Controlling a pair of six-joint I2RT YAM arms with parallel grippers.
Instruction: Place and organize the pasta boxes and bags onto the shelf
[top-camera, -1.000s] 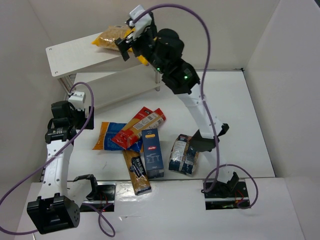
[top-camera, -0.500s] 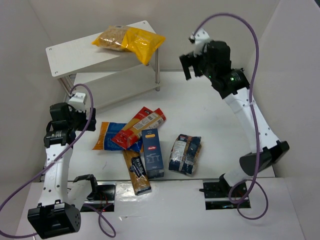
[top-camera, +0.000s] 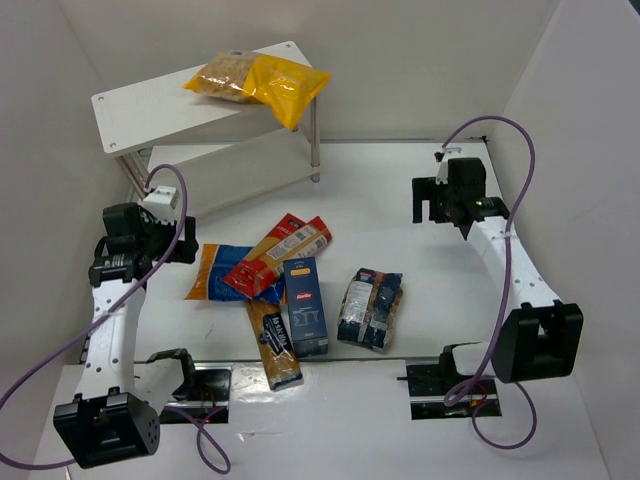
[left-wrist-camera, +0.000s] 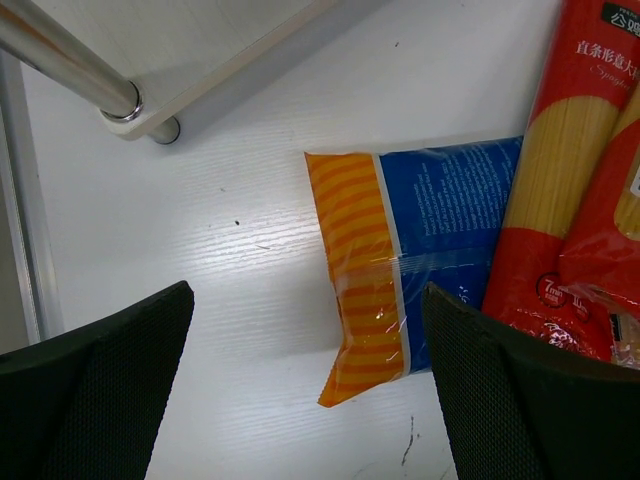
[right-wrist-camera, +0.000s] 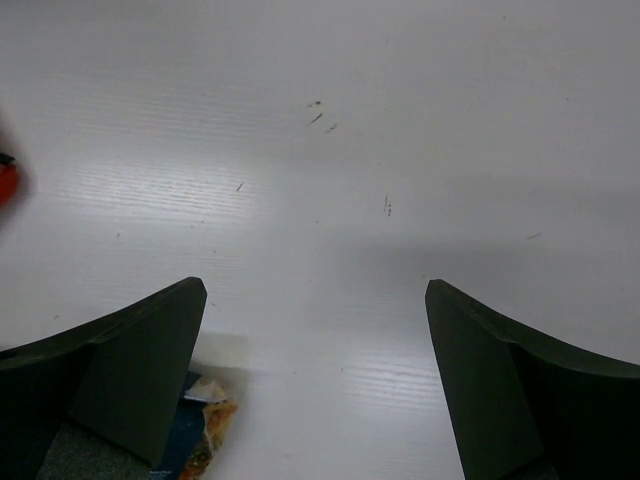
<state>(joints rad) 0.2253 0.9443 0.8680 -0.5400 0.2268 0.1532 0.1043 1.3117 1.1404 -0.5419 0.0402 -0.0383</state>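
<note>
Left gripper (left-wrist-camera: 308, 300) hangs spread, empty, over the orange-blue bag (left-wrist-camera: 430, 235): soft, slippery film, probably light, best pinched across its free orange end.

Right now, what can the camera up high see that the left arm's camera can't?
Only the top camera shows the yellow bag lying on the shelf, the dark blue box, the dark clear bag, the brown packet and the right gripper. Only the left wrist camera shows the mesh texture on the open left gripper and the writing printed on the red-yellow bags. Both show the orange-blue bag with the red-yellow bags lying partly over it, and the shelf.
</note>
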